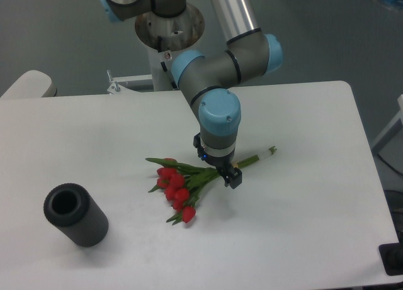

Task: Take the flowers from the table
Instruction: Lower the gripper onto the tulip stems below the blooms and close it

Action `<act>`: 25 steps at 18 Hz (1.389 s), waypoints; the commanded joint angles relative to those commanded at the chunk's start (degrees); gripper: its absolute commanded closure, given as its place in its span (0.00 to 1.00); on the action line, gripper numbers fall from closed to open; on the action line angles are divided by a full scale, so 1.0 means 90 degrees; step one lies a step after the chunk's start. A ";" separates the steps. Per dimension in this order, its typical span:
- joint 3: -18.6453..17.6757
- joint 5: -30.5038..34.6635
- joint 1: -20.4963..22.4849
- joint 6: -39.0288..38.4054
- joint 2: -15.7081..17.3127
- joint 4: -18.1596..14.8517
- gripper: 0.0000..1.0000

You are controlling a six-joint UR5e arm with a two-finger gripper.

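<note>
The flowers are laid flat on the table, their red buds pointed toward the dark grey ribbed cylinder and their stems stretched away from it. The gripper is lowered over the stems just beyond the leaves. How wide its fingers are parted, and whether the stems are clasped, cannot be told.

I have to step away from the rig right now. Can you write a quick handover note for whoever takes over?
Gripper: lowered over the stems of the flowers; how wide its fingers are parted, and whether they have closed on the stems, cannot be told.
Flowers: lying on the table, buds toward the front left, stem ends toward the right.
Dark ribbed cylinder: front left, apart from the bunch.
Under way: approach or grasp, cannot be told which. Left: make sure the stems are clasped, then lift.
</note>
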 joint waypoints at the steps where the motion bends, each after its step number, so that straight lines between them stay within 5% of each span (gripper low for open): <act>1: 0.0000 -0.0029 0.0010 -0.0010 0.0000 -0.0010 0.00; 5: -0.0107 -0.0069 -0.0087 -0.0058 -0.0078 0.0029 0.00; 9: -0.0215 -0.0079 -0.0127 -0.0010 -0.0234 0.0488 0.00; 21: -0.0342 -0.0088 -0.0351 -0.0039 -0.0371 0.0664 0.01; 25: -0.0303 -0.0088 -0.0361 0.0039 -0.0371 0.0742 0.40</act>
